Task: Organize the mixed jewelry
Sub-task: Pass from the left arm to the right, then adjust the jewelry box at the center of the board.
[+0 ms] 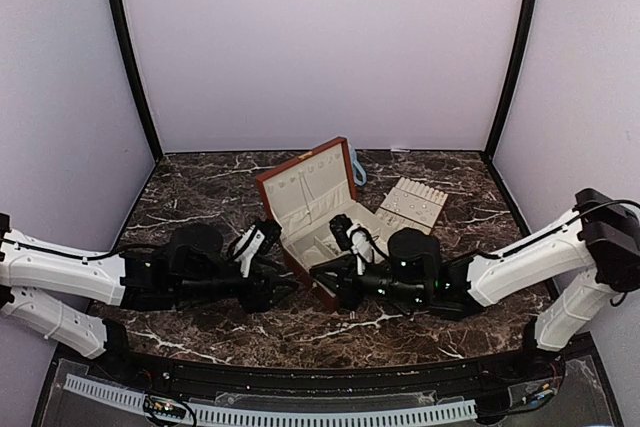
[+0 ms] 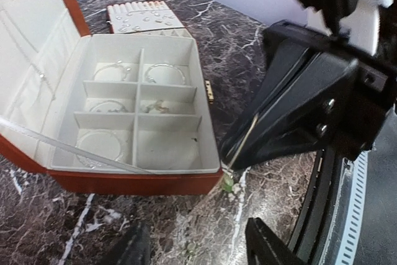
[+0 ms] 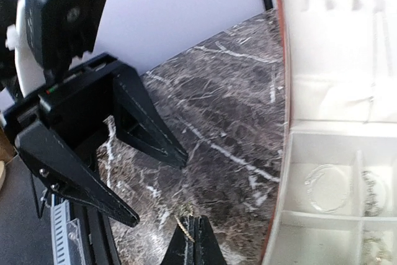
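Item: open reddish-brown box [image 2: 124,181], cream-lined and divided, with pale jewelry [image 2: 164,72] lying in several compartments. Behind it, a slotted tray [image 2: 139,17] on the dark marble table [image 2: 236,35]. At the box's front corner, the right gripper [image 3: 193,231] is pinched on a thin chain [image 3: 183,226]. Facing it, the left gripper [image 2: 198,246] has its jaws apart and empty.

Glossy marble-look table [image 1: 200,187], smooth reddish-brown box [image 2: 124,183] lined in matt cream, jewelry [image 2: 158,108] of shiny silvery metal

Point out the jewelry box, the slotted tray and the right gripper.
jewelry box [image 2: 136,182]: left wrist view, front wall.
slotted tray [image 1: 413,205]: top view, cream face.
right gripper [image 3: 193,225]: right wrist view, fingertips shut on chain [image 3: 183,226].
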You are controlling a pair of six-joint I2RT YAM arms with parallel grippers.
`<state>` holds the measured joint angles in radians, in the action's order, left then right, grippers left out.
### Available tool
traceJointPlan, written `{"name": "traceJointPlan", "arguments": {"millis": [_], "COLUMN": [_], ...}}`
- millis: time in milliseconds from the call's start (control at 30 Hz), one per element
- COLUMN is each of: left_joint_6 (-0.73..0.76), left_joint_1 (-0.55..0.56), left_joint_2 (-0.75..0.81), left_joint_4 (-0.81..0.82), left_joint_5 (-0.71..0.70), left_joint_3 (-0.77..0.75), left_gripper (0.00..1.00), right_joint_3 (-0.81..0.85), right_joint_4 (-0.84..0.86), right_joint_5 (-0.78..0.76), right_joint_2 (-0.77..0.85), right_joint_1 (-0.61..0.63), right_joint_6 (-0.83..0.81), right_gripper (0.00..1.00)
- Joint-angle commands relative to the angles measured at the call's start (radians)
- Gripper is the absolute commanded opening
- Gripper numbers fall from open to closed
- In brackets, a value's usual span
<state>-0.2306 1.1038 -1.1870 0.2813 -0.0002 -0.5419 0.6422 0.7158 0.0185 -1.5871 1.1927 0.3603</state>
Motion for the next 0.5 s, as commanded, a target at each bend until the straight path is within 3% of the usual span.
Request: {"name": "traceJointPlan", "arguments": {"millis": [0, 300, 467], "left_joint_6": [-0.148, -0.347, -0.383], "left_joint_1": [0.001, -0.110, -0.197], "left_joint_2": [0.042, -0.002, 0.031], "left_joint_4": [-0.098, -0.219, -0.128], "left_joint_5": [-0.188, -0.224, -0.184], "left_joint_3": [-0.056, -0.178, -0.142], "left_gripper": [0.60, 0.66, 0.66], "right_joint_3": [0.051, 0.252, 0.375], "right_joint_4": [-0.232, -0.564, -0.657], "right_joint_5": [-0.217, -0.347, -0.365], "right_joint_2": [0.123, 0.211, 0.202], "right_joint_1": [0.004, -0.027, -0.047], "right_joint_6": [-0.025, -0.067, -0.059], "right_gripper": [0.00, 0.00, 0.00]}}
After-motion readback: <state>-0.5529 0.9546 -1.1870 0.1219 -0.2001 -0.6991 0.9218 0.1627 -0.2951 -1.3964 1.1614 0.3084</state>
